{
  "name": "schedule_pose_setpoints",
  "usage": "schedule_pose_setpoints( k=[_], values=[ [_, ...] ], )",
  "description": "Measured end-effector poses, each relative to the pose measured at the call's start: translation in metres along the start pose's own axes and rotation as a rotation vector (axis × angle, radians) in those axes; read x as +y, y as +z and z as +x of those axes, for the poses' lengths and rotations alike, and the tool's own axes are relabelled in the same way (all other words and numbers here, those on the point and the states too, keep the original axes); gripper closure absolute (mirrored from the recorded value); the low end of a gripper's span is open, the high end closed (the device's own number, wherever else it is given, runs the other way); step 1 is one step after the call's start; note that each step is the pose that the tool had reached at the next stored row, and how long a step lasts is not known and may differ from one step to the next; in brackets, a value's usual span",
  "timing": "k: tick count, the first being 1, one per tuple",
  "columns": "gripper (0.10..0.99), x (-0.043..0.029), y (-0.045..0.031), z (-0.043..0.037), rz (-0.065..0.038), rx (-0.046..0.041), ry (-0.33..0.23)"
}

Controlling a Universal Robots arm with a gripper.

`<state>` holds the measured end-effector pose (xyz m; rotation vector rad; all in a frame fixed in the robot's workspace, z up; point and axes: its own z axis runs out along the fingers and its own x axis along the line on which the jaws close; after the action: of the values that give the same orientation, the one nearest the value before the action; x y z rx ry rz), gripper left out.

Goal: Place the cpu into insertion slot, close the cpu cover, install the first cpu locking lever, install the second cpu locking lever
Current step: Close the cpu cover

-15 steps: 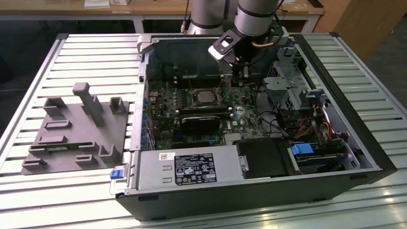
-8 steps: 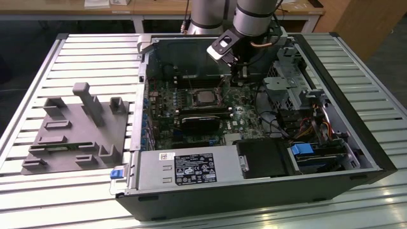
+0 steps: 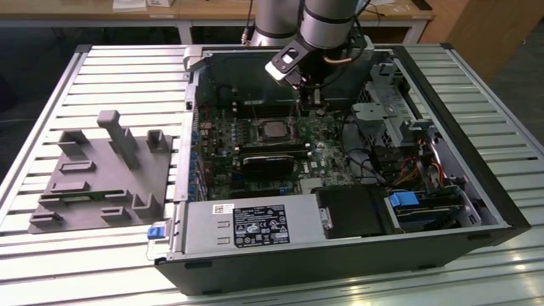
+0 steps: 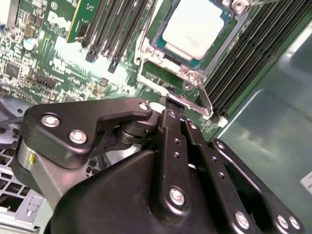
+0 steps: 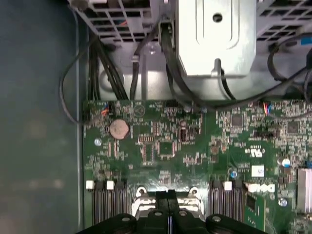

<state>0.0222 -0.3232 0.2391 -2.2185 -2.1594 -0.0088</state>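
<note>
The cpu (image 4: 194,27) lies flat in the insertion slot (image 4: 147,52), its silver-grey top facing up; in the exterior view the cpu (image 3: 274,129) sits mid-motherboard. The silver cpu cover (image 4: 200,97) seems to lie flat around the chip, its tongue pointing toward me. My gripper (image 4: 170,108) is shut with the fingers pressed together and nothing visible between them, the tips hovering just off that tongue. From outside, the gripper (image 3: 312,97) hangs beyond the cpu, toward the exterior view's right. The first wrist view has the gripper (image 5: 168,196) over the socket's edge.
Long black memory slots (image 4: 114,29) flank the socket. A black heatsink block (image 3: 270,167) lies nearer the case's front, with the power supply (image 3: 255,224) in front of it. Drive cage and cables (image 3: 399,137) fill the exterior view's right. A grey fixture (image 3: 102,172) stands outside the case.
</note>
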Motion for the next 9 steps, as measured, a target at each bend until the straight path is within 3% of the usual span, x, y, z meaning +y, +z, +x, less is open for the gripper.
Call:
schedule_pose_setpoints(
  k=[9],
  values=[
    [0.980,-0.0080,0.0014,-0.0002,0.000,0.0009,0.000]
  ],
)
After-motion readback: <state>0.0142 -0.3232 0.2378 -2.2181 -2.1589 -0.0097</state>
